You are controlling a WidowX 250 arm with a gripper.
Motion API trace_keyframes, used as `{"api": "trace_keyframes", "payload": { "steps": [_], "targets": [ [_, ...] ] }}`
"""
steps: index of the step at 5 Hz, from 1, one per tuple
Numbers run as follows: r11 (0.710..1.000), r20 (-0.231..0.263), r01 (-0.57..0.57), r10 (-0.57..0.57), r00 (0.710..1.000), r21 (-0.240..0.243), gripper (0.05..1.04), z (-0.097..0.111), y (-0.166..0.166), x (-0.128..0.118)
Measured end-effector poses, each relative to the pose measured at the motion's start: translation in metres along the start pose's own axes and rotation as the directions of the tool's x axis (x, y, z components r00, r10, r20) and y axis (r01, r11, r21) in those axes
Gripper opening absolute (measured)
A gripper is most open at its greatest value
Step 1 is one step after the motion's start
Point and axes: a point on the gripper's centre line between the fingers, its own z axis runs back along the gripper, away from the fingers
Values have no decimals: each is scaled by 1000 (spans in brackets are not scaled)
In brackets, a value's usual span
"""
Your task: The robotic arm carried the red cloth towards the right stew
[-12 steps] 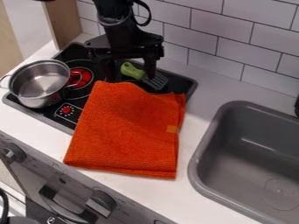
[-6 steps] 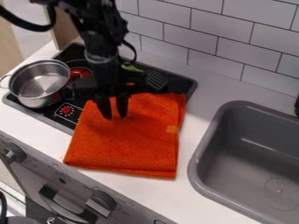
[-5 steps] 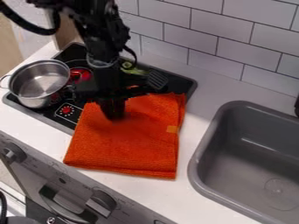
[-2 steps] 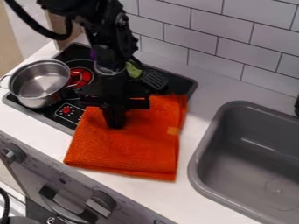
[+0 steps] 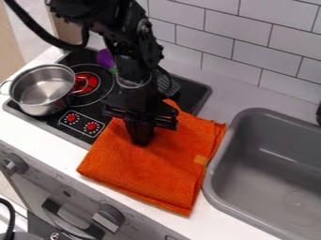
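Well, my pincer point(image 5: 141, 139) is hanging just off the middle of my view, towards seven o'clock. Its fingers are standing close together, and they are pinching a fold of the cloth point(image 5: 160, 171). The cloth is lying at six o'clock, orange-red, mostly on the counter point(image 5: 216, 101), with its upper part lapping over the edge of the hob point(image 5: 89, 111). Its three o'clock side, where a small tag point(image 5: 201, 160) is showing, is lying right beside the sink point(image 5: 270, 183), which is sitting at four o'clock. At ten o'clock the pot point(image 5: 42, 89) is standing upright on the hob, one handle reaching over the red ring point(image 5: 87, 83). A spatula point(image 5: 169, 85) is resting at twelve o'clock, partly behind my arm, and something purple point(image 5: 104, 58) is peeking out at eleven. Wall tiles point(image 5: 232, 42) are rising at one o'clock
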Motion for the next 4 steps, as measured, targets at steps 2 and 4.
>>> {"api": "trace_keyframes", "payload": {
  "steps": [2,4],
  "targets": [
    [1000,-17,14,-15,1000,-14,53,1,-6,-1],
    [1000,35,20,-19,999,-23,53,1,-18,14]
  ]
}}
